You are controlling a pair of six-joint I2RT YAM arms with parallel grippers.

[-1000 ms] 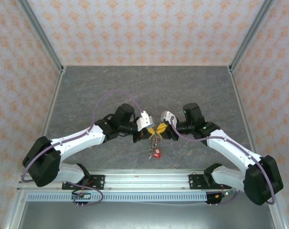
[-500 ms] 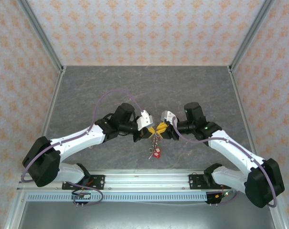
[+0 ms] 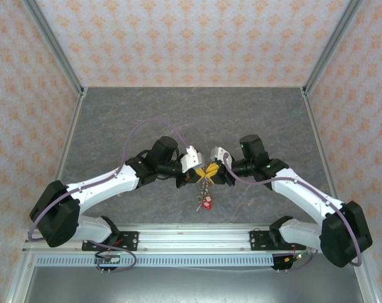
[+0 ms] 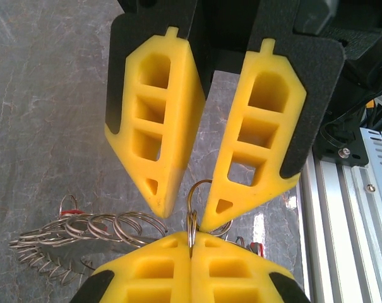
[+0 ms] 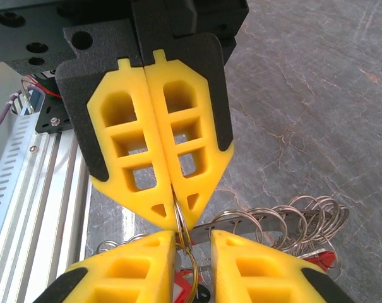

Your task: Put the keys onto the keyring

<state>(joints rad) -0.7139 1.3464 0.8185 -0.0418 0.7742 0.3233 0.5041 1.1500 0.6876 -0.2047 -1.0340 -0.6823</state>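
Both grippers meet tip to tip above the table's near middle. My left gripper is shut on a thin wire split ring [image 5: 185, 230] of the keyring, held edge-on. My right gripper stands open, its fingertips either side of that ring's [image 4: 196, 196] upper loop, the right tip touching it. Beside the ring hangs the keyring's flat grey metal part [image 4: 71, 243] [image 5: 285, 218], strung with several wire loops. The keys' red heads [image 3: 206, 202] dangle below; more red [image 5: 318, 257] [image 4: 258, 249] peeks past the fingers.
The grey stone-patterned table [image 3: 178, 120] lies under the hanging bunch. An aluminium rail [image 3: 191, 237] [image 4: 348, 208] runs along the near edge in front of the grippers. Patterned walls [image 3: 191, 38] enclose the back and sides.
The right arm's wrist has shifted slightly left. Both grippers stay together at the ring and the hanging keys have barely moved.
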